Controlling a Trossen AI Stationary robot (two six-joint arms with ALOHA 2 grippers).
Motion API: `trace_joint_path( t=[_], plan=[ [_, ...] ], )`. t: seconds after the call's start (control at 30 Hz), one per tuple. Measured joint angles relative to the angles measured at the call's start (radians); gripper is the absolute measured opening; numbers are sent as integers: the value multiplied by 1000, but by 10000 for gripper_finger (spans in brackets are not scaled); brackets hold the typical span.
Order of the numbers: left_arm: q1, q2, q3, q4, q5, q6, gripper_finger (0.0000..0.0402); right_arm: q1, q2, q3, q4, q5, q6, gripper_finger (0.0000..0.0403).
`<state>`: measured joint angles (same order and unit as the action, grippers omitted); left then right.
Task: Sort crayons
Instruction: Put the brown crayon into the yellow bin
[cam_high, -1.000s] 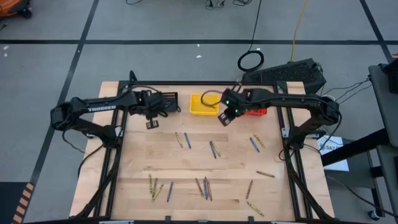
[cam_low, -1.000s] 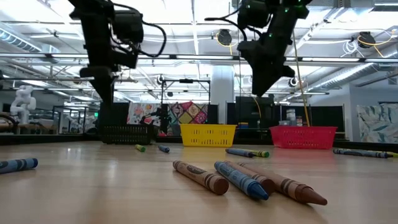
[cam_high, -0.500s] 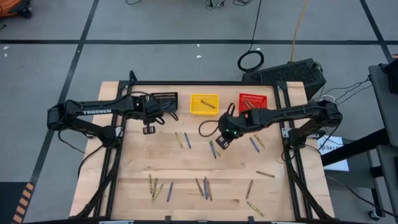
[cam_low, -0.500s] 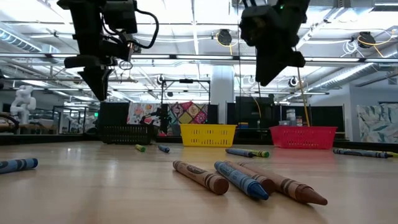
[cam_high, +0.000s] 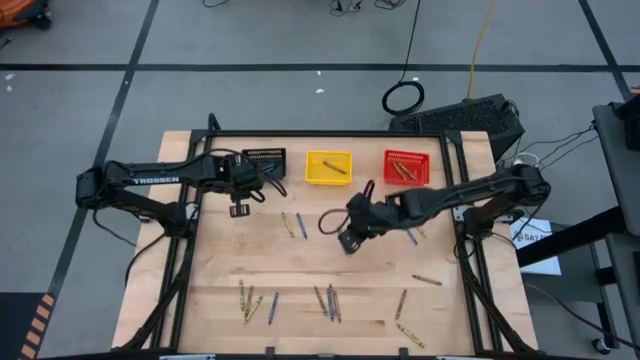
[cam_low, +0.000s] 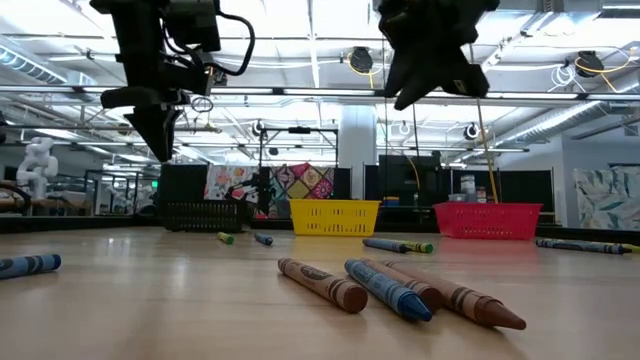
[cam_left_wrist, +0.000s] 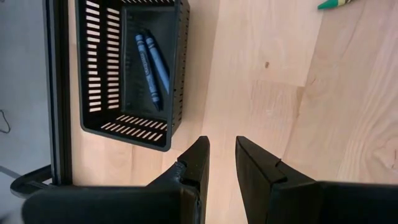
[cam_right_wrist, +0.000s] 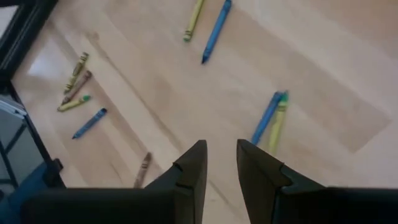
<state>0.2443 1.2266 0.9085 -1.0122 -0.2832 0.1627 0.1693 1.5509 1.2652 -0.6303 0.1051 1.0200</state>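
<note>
1. The crayons (cam_high: 329, 301) are lying scattered across the light wooden table (cam_high: 330, 270), many toward its near edge.
2. Black bin (cam_high: 264, 158), yellow bin (cam_high: 328, 166) and red bin (cam_high: 405, 168) are lining the far edge.
3. The left pincer (cam_left_wrist: 222, 163) is hovering spread and empty beside the black bin, which is holding two blue crayons (cam_left_wrist: 151, 62).
4. The right pincer (cam_right_wrist: 221, 167) is hanging spread and empty over mid-table.
5. Grey floor is surrounding the table.

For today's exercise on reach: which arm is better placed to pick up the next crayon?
Probably the right. The right gripper hangs open over the blue and green crayons mid-table, while the left gripper waits open beside the black bin.
</note>
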Motion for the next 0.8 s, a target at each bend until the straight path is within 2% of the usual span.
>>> trace_joint_path(
  t=[0.27,0.4,0.8],
  plan=[
    [0,0,0,0,0,1,70,102,140,0,55,-6,155,75],
    [0,0,0,0,0,2,70,139,203,-1,121,-48,189,75],
    [0,0,-1,11,-2,35,70,202,270,-1,342,-55,302,75]
  ],
)
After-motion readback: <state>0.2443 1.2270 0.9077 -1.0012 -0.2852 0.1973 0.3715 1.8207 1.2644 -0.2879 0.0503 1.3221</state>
